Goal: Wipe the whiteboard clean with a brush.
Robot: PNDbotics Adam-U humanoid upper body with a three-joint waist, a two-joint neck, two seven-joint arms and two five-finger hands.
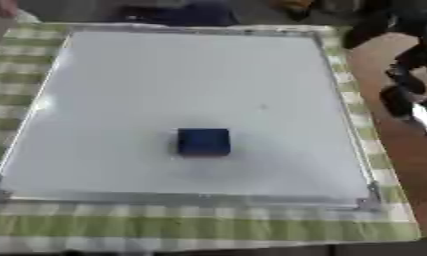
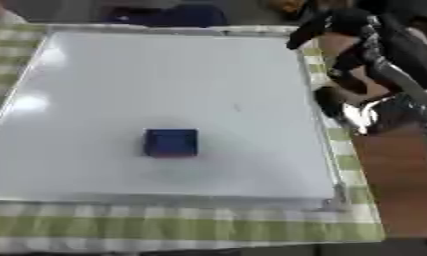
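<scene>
brush (image 1: 203, 141), dark blue block, on whiteboard (image 1: 164, 75)

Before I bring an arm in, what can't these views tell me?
- Right robot hand: blurred in the right eye view, cut by the edge in the left eye view; finger pose unreadable.
- Left robot hand: in neither view.
- Small dark blue block-shaped brush on the white metal-framed whiteboard: underside hidden.
- Faint speck: too small to identify.

1 whiteboard (image 1: 164, 90), 1 blue brush (image 1: 203, 141), 1 checked cloth (image 1: 199, 227), 1 robot hand (image 2: 356, 65).
</scene>
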